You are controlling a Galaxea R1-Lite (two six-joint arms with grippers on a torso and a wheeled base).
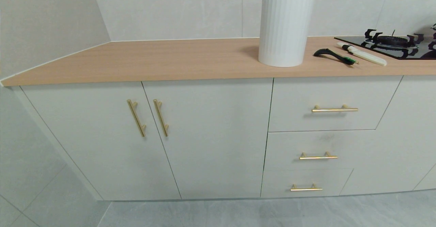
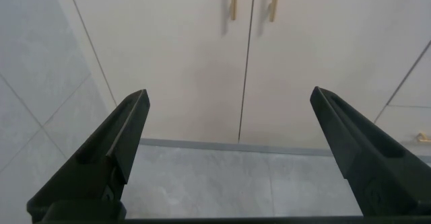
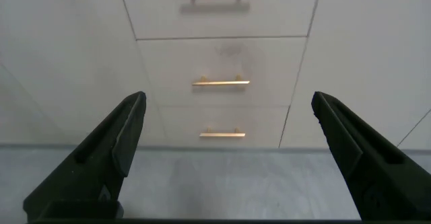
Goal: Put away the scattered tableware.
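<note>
Low before the cabinet front, the left gripper (image 2: 229,95) holds its two dark fingers (image 2: 114,150) spread wide with nothing between them. It faces the seam between two closed cabinet doors (image 2: 202,69), with their gold handles (image 2: 234,2) above and the grey floor (image 2: 236,183) below. Farther right, the right gripper (image 3: 229,97) is likewise wide and empty, and its fingers (image 3: 111,150) frame a stack of three closed drawers (image 3: 222,62) with gold bar handles (image 3: 221,83). Above these fronts runs the wooden counter (image 1: 153,58). On its right part a tall white ribbed container (image 1: 285,28) stands upright near the front edge. Just right of it lie the scattered pieces: a black-handled utensil with a green tip (image 1: 335,56) and, just beside that, a long white utensil (image 1: 362,54), both lying aslant. The white one's far end lies close to a black hob (image 1: 391,43) at the counter's right end. Both grippers are well apart from the utensils, with the counter edge and closed fronts between.
</note>
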